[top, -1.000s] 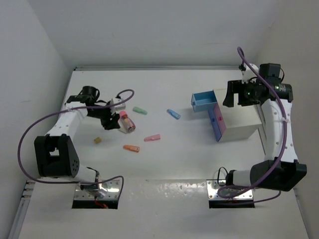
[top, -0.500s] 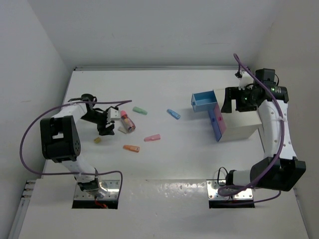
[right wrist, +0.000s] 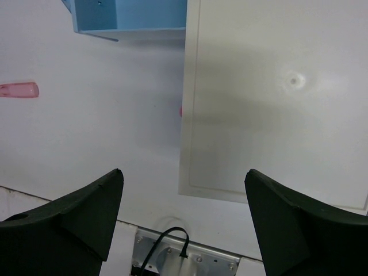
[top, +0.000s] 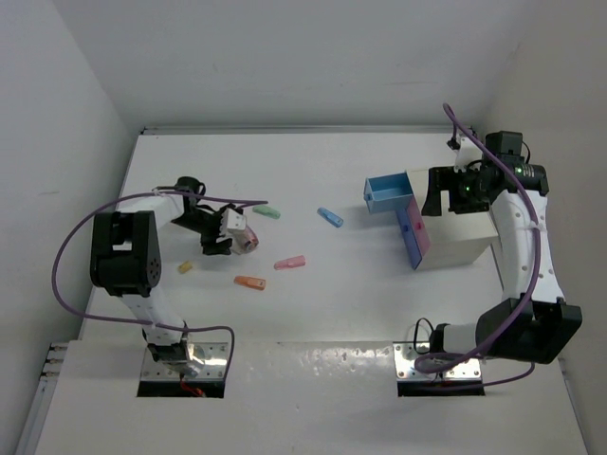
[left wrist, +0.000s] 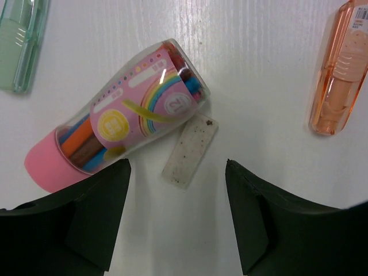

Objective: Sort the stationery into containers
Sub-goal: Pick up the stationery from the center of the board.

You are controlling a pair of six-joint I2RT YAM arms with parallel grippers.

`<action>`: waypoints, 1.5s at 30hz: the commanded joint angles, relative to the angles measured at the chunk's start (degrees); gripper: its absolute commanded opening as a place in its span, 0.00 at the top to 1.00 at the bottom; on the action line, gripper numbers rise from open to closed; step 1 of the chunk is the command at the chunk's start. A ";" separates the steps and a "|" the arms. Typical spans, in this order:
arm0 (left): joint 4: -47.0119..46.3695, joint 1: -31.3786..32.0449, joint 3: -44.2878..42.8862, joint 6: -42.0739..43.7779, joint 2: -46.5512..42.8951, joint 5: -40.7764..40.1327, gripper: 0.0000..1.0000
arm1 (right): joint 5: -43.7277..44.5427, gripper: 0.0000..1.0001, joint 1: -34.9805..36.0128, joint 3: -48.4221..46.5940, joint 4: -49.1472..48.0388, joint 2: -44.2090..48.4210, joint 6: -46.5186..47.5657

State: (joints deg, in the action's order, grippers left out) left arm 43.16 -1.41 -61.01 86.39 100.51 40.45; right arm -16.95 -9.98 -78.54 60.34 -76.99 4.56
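The left tool point(left wrist: 175, 172) hangs low over the desk point(left wrist: 259, 34), its jaws spread wide and holding nothing. The tube of pens point(left wrist: 121, 121) lies tilted on its side. Its pink cap is just beside one jaw and most of its body is outside the gap.

A speckled eraser point(left wrist: 190, 150) lies close against the tube's clear end, squarely between the jaws. Closing here would likely catch the eraser, or clip only the cap and send the round tube rolling. Coming straight down could also land a jaw on the cap.

A mint green piece point(left wrist: 20, 43) and an orange piece point(left wrist: 339, 66) lie near the tube on opposite sides and could be knocked.

The blue drawer point(top: 389, 194) and pink drawer point(top: 414, 232) are well apart from the tube, so a weak pinch may slip during the carry. The right tool point(right wrist: 183, 172), far from the tube over the cabinet point(right wrist: 276, 115), is wide open and empty.
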 commanded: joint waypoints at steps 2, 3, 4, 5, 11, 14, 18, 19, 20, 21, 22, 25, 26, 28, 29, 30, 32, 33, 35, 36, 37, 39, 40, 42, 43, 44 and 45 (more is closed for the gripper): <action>0.44 2.45 -2.00 1.85 1.00 0.16 0.27 | 0.16 0.16 0.31 -0.82 -0.13 -0.53 0.54; 0.52 2.73 -2.00 1.68 1.18 -0.28 0.28 | 0.25 0.16 0.31 -0.91 -0.13 -0.44 0.71; 0.87 2.90 -2.35 1.24 1.70 -0.63 0.30 | 0.25 0.16 0.31 -1.00 -0.13 -0.35 0.63; 1.57 3.43 -3.31 1.32 2.06 -1.07 0.31 | 0.16 0.16 0.31 -1.09 -0.13 -0.35 0.63; 4.04 4.92 -5.08 2.29 4.17 -3.61 0.38 | 0.16 0.16 0.31 -2.05 0.66 -0.27 0.80; 2.81 5.89 -3.42 3.08 3.56 -7.38 0.42 | 0.43 0.16 0.31 -2.40 0.84 -0.18 0.98; 2.64 5.63 -0.78 5.45 2.94 -11.70 0.49 | 0.60 0.16 0.31 -2.49 1.01 -0.26 0.98; 2.55 5.19 -0.34 5.98 2.59 -12.05 0.49 | 0.60 0.16 0.31 -2.41 0.92 -0.26 0.98; 2.29 4.93 0.01 6.24 2.15 -12.58 0.49 | 0.60 0.16 0.31 -2.23 0.92 -0.26 0.89; 1.76 4.66 0.63 6.51 1.97 -12.93 0.49 | 0.60 0.16 0.31 -1.97 0.58 -0.18 0.89; 1.41 4.66 0.98 6.51 1.88 -14.07 0.50 | 0.60 0.16 0.31 -1.88 0.49 -0.26 0.89; 0.61 4.66 1.95 6.16 1.27 -14.70 0.60 | 1.56 0.17 0.31 -0.91 -0.30 -0.35 1.07; 1.40 4.57 1.95 6.16 1.01 -14.61 0.64 | 2.09 0.18 0.31 -0.21 -0.65 -0.44 1.15; 2.72 4.57 1.08 5.90 0.39 -13.12 0.76 | 3.41 0.20 0.31 0.76 -2.32 -0.79 1.16; 4.90 4.57 0.46 5.55 -0.65 -12.07 0.80 | 4.89 0.21 0.31 1.80 -3.11 -0.88 1.07; 5.70 4.66 -1.46 4.24 -1.19 -9.62 0.93 | 5.60 0.22 0.31 2.34 -4.34 -1.14 0.55; 8.51 5.27 -4.01 0.30 -3.47 -6.71 0.98 | 6.75 0.26 0.31 3.74 -6.27 -1.32 -0.16; 9.74 5.62 -7.51 -1.12 -4.96 -3.30 0.99 | 7.02 0.27 0.31 4.62 -6.89 -1.32 -0.42; 14.22 7.72 -11.91 -5.24 -5.76 0.40 1.00 | 7.37 0.30 0.31 5.24 -8.38 -1.32 -0.86; 15.11 8.52 -14.28 -7.62 -6.11 4.16 1.00 | 7.46 0.31 0.31 5.68 -8.74 -1.49 -1.04; 14.85 9.57 -18.92 -10.51 -6.81 5.94 1.00 | 7.54 0.33 0.31 5.86 -9.18 -1.76 -1.22; 12.23 13.00 -22.47 -21.04 -7.52 10.78 1.00 | 7.98 0.41 0.31 6.56 -10.24 -2.20 -2.00; 4.21 14.23 -23.96 -25.96 -8.65 11.14 1.00 | 8.07 0.44 0.31 6.82 -10.59 -2.63 -2.18; -8.20 19.06 -23.45 -47.03 -10.67 6.70 1.00 | 8.86 0.52 0.31 7.61 -11.55 -2.90 -2.53; -17.49 22.73 -23.10 -55.37 -10.86 4.84 1.00 | 9.30 0.53 0.31 8.22 -12.25 -2.81 -2.80; -20.80 24.42 -23.36 -57.97 -10.95 1.95 1.00 | 10.00 0.55 0.31 8.49 -13.13 -2.81 -3.06; -25.27 25.92 -23.97 -60.26 -9.90 1.13 1.00 | 10.27 0.55 0.31 9.19 -13.49 -2.81 -3.15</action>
State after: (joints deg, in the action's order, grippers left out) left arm 35.18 19.79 -83.83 47.70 91.05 42.46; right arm -8.75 -9.98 -70.37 50.78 -79.83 2.76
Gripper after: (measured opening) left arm 0.280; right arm 0.457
